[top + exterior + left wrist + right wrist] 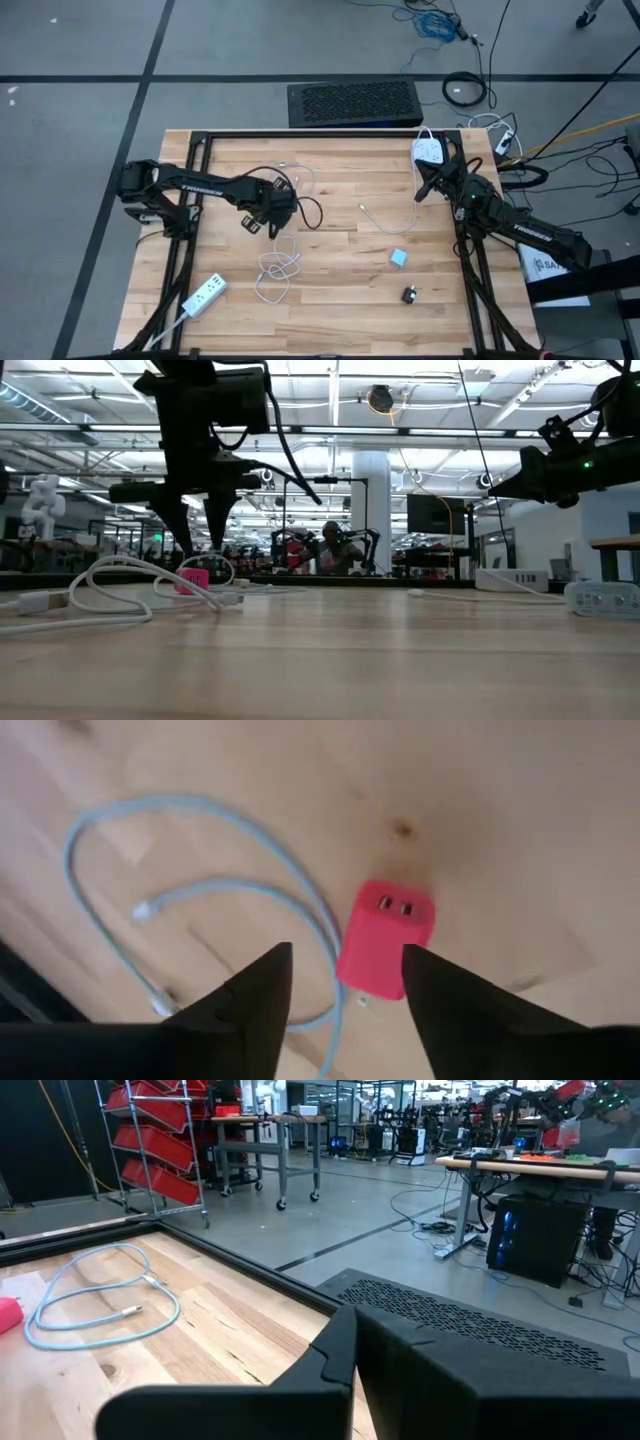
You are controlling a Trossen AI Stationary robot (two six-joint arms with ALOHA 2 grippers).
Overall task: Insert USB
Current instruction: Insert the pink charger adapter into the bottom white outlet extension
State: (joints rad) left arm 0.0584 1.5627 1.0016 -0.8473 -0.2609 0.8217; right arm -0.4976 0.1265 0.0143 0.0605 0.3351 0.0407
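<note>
Left gripper: I see it half open above the pink USB charger, not touching.
Charger: on the table, beside a white cable.
Right gripper: closed, near the table's far edge.

I see a tabletop of pale wooden planks in mixed light and honey tones, edged by a black frame. Just beside my left arm's black end effector lies a bright pink charger, its face showing two small pale slots. Next to the charger loops a pale blue-white cable. Well apart from the charger sit a white power strip, a light blue cube and a small black plug. My right arm's end effector is black too, near a white device. Red bins hang beyond the tabletop, over grey floor.
</note>
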